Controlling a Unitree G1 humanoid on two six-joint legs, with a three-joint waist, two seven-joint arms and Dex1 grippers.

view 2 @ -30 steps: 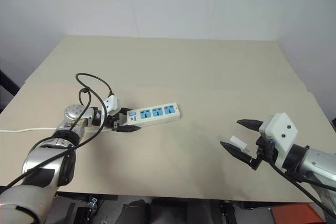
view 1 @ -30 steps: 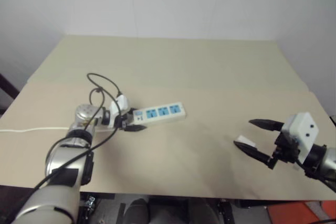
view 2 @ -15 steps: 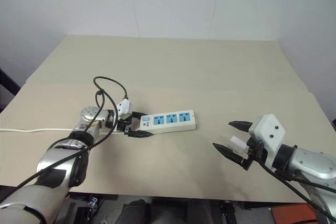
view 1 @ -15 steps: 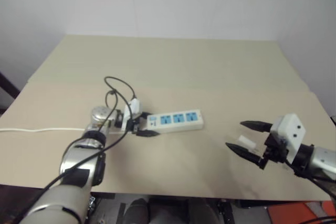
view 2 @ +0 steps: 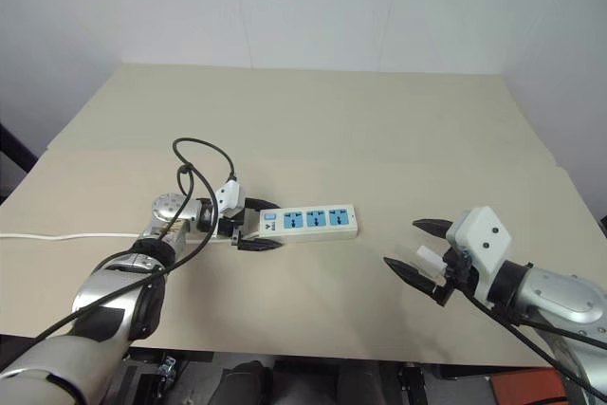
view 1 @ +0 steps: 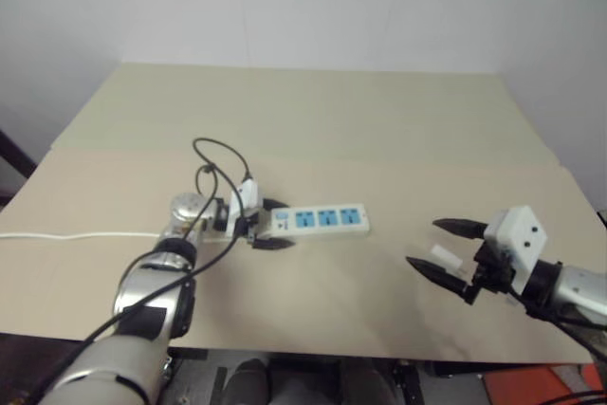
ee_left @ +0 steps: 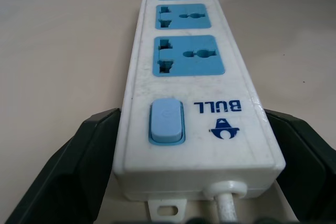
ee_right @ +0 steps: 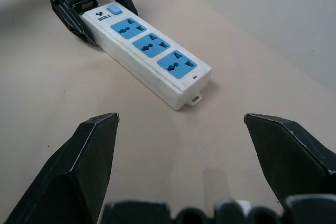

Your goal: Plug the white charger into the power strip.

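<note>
The power strip (view 2: 310,222) lies on the surface (view 2: 313,120), its switch end between the left tool's (view 2: 254,225) fingers; the white charger (view 2: 429,257) sits well right, between the right tool's (view 2: 417,248) fingers.

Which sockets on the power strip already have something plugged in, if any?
None. All three blue sockets of the power strip are empty, with their holes bare in both wrist views. The white charger lies apart on the table.

Bare table (view 2: 313,130) surrounds the power strip (view 2: 310,222); only the left gripper (view 2: 254,225), fingers spread, flanks its switch end.
</note>
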